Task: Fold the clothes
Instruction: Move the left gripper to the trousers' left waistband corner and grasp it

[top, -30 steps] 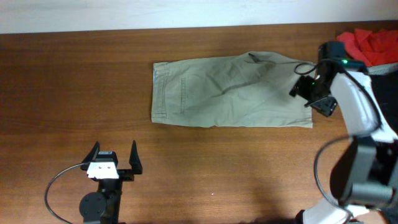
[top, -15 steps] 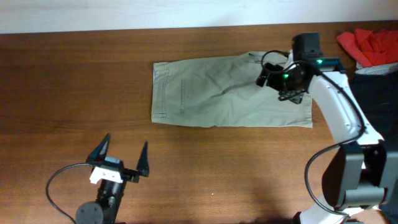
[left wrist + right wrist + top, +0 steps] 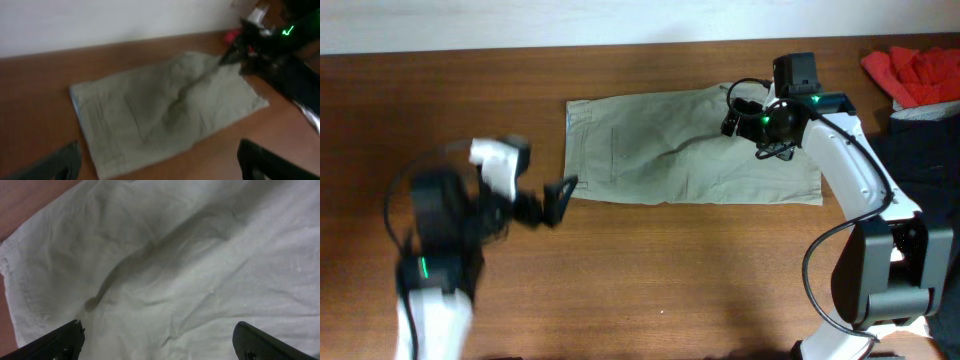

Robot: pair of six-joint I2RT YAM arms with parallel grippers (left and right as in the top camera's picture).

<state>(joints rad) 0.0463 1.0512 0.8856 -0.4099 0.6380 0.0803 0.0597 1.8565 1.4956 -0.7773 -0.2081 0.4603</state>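
Khaki shorts (image 3: 690, 150) lie flat, folded lengthwise, at the back middle of the brown table, waistband to the left. They also show in the left wrist view (image 3: 165, 110) and fill the right wrist view (image 3: 190, 275). My left gripper (image 3: 555, 200) is open and empty just off the shorts' front left corner; its fingers frame that view (image 3: 160, 162). My right gripper (image 3: 738, 115) is open and empty above the shorts' right part, its fingers wide apart over the cloth (image 3: 160, 340).
A red garment (image 3: 915, 75) and dark clothing (image 3: 930, 150) lie at the table's right edge. A white wall runs along the table's far edge (image 3: 520, 25).
My left arm has swung up from the front of the table to the shorts' front left corner. My right gripper has moved left from the shorts' right edge to over the cloth.
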